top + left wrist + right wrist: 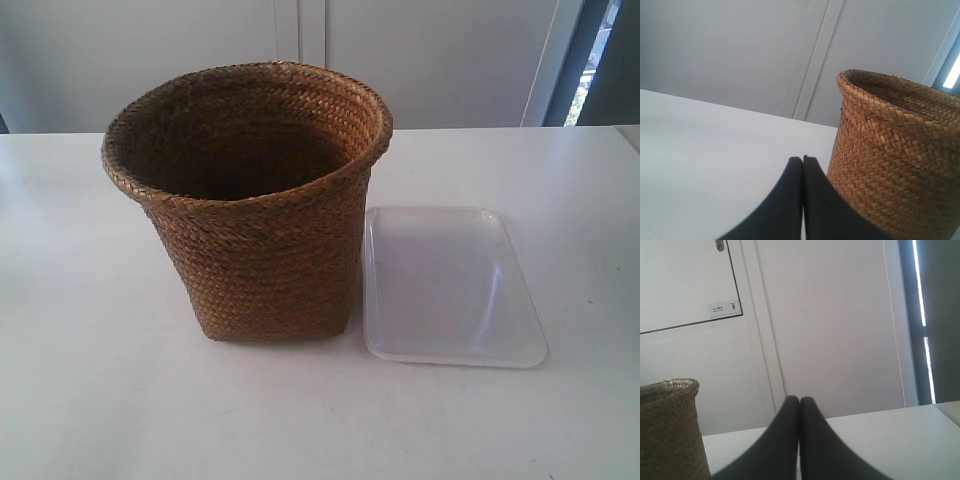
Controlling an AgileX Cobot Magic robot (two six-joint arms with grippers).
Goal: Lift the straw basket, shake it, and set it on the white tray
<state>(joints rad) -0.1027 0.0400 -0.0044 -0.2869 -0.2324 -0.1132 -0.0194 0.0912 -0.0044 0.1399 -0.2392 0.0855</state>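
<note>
On the table, the straw basket stands near the left tool and right tool, both clenched empty.

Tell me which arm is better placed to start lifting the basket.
Probably the left. The left gripper, shut, sits close beside the basket, whose wall looms large in its wrist view. The right gripper, also shut, sees only the basket's edge, farther off. Either must open first.

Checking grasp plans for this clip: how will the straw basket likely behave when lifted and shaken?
The straw basket is probably light for its size: thin woven walls, nothing visible inside. The rough weave likely gives under a squeeze yet resists slipping. Flared rim wider than base, so a high push may tip it.
</note>
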